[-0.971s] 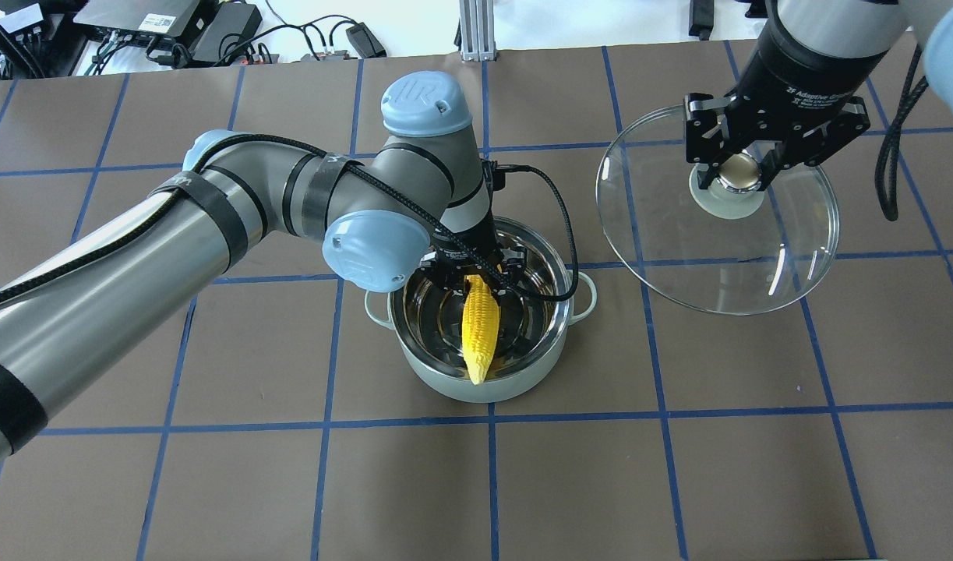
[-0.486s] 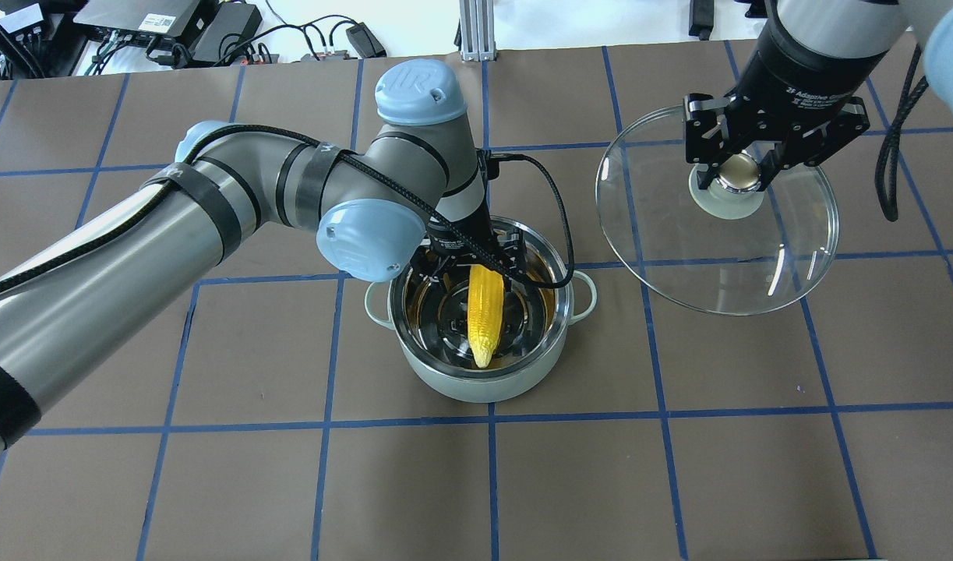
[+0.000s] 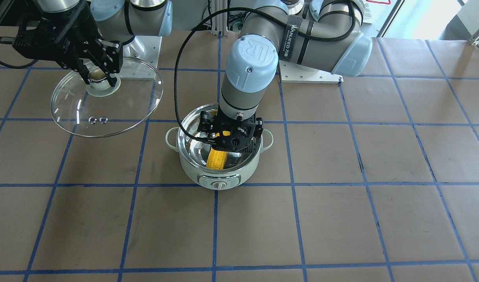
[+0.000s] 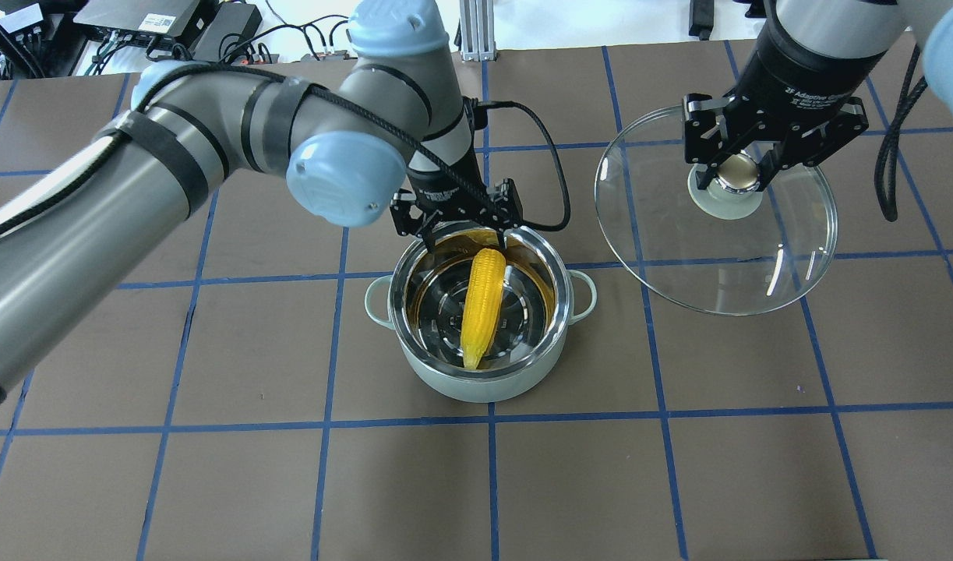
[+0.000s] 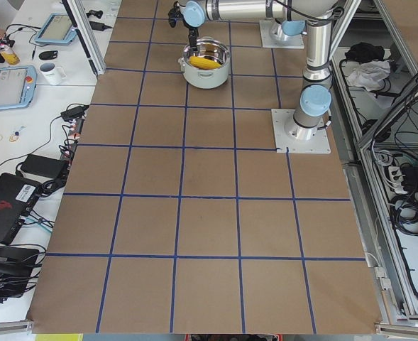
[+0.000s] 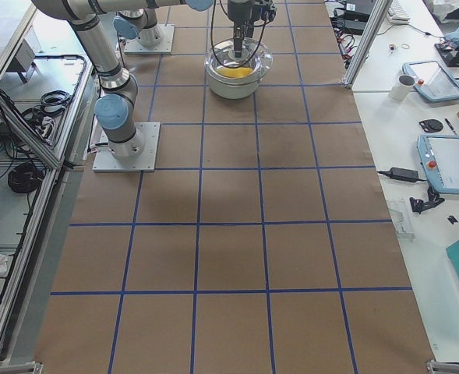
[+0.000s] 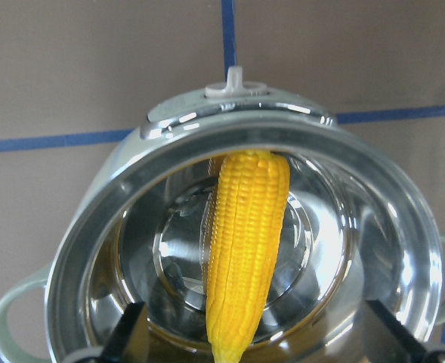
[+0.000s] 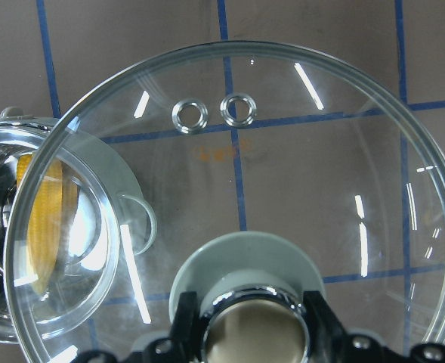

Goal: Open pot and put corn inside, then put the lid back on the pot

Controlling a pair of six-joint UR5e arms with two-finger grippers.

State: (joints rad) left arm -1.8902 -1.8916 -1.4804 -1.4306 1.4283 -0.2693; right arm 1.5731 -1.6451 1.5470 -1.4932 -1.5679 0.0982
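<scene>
Inside the one pot (image 4: 484, 389) lies one corn (image 4: 480, 304); left gripper (image 4: 468, 235) apparently spread; right gripper (image 4: 739, 174) clamps one lid (image 4: 718, 261).

pot (image 4: 476, 387) mouth uncovered. corn (image 4: 481, 304) lies lengthwise down the middle of the bowl, so bare steel shows on either side of it. left gripper (image 4: 468, 238) hangs above the mouth, jaws spread wide and clear of the corn. its wrist and black cable (image 4: 552, 167) crowd the space overhead. lid (image 4: 679, 257) is held up off to the pot's right by the right gripper (image 4: 737, 173), clamped on the knob. glass edge sits near the pot's right loop handle in the overhead view. height gap cannot be told.
</scene>
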